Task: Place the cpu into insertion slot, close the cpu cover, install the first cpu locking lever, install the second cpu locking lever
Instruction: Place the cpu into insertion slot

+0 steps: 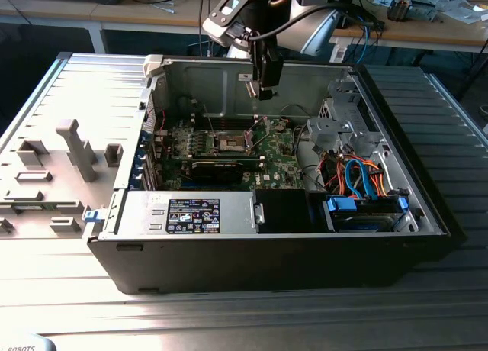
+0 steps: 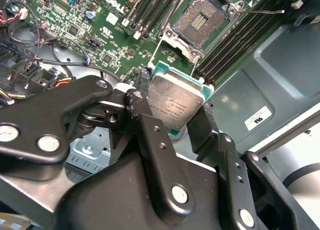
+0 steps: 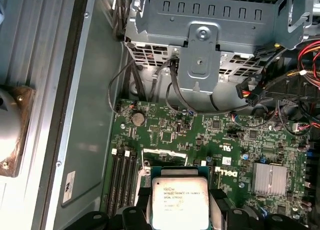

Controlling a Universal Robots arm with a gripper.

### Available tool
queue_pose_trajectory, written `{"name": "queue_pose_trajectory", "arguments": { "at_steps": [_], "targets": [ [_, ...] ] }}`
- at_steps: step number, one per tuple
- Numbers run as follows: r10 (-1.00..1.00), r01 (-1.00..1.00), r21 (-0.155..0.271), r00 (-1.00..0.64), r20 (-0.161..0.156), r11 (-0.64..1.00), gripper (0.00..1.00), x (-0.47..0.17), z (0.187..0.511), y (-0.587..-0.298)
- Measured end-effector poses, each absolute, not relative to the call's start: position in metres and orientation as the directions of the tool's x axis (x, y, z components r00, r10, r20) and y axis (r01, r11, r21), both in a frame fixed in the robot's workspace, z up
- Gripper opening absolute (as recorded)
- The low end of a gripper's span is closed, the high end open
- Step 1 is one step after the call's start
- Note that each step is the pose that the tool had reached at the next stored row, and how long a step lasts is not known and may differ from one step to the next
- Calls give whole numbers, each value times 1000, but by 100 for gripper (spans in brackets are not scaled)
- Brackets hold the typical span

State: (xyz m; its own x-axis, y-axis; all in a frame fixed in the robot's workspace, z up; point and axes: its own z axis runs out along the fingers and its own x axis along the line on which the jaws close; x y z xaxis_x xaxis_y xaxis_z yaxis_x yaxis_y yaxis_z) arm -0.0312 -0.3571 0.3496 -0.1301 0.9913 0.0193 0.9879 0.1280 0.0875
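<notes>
The cpu (image 2: 176, 97) hangs in the hand (image 2: 174, 116), apparently above insertion slot (image 2: 199, 21).

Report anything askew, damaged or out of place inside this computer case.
Nothing stands out: the black gripper holds the small silver-topped square cpu above the green motherboard, and the square metal-rimmed insertion slot lies open and bare.

arm (image 1: 227, 15): silver-grey rounded joint, black trim | gripper (image 2: 176, 102): matte black link bars, round silver screws at pivots | fingers (image 2: 152, 140): flat, black, small holes
</notes>
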Motion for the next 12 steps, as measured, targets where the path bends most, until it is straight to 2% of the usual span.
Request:
{"name": "queue_pose_trajectory", "arguments": {
  "at_steps": [12],
  "targets": [
    [994, 990, 88, -112, 19, 109, 55, -31, 350, -357]
  ]
}}
